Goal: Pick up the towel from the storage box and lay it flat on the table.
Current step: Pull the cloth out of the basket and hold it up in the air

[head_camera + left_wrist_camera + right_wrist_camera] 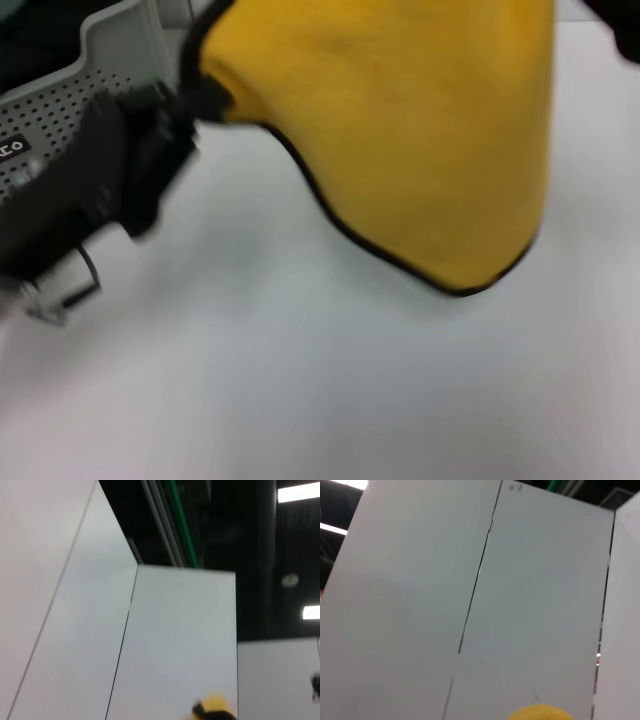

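Hanging above the bench (pixel 300 400), the towel (pixel 400 130) was out of the storage box (pixel 60 110); the left gripper (pixel 195 100) was clamped on one corner. The right gripper was shut. Lowering slowly, corners well apart, should avoid folds

Head camera looks forward and down, close over table (pixel 300 380); towel (pixel 400 130) fills upper frame, storage box (pixel 90 80) at left edge. Left wrist camera tilts upward toward white panels (pixel 175 640) and dark ceiling lights. Right wrist camera likewise faces white panels (pixel 470 580). All three views share only towel, tiny in both wrist views.
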Motion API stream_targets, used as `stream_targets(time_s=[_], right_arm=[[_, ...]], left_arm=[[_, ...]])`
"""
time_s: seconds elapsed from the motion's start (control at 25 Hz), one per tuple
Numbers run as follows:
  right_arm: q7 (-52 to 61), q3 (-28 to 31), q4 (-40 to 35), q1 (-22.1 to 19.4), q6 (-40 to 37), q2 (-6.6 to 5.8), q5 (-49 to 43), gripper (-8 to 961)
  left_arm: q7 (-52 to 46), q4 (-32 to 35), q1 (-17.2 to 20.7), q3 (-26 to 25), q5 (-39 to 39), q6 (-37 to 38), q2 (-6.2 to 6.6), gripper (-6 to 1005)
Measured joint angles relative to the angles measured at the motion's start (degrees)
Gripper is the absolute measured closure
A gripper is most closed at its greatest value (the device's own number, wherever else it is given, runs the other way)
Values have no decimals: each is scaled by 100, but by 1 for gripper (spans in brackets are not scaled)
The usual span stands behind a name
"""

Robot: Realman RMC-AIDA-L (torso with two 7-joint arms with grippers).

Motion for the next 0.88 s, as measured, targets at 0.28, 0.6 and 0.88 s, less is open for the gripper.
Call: stream_targets(time_s=[0.28, 0.6, 0.88], right_arm=[[-603, -913, 819, -280, -122, 24, -7, 907], [-1017, -1839, 1020, -724, -252, 31, -10, 668], [-1056, -1772, 1168, -747, -443, -24, -20, 415]], left_arm=[[-1676, 1572, -87, -1, -857, 5, 41, 984], [-2844, 2813, -400, 73, -1168, 7, 260, 983], [-3039, 3301, -427, 187, -1137, 9, 414, 983]])
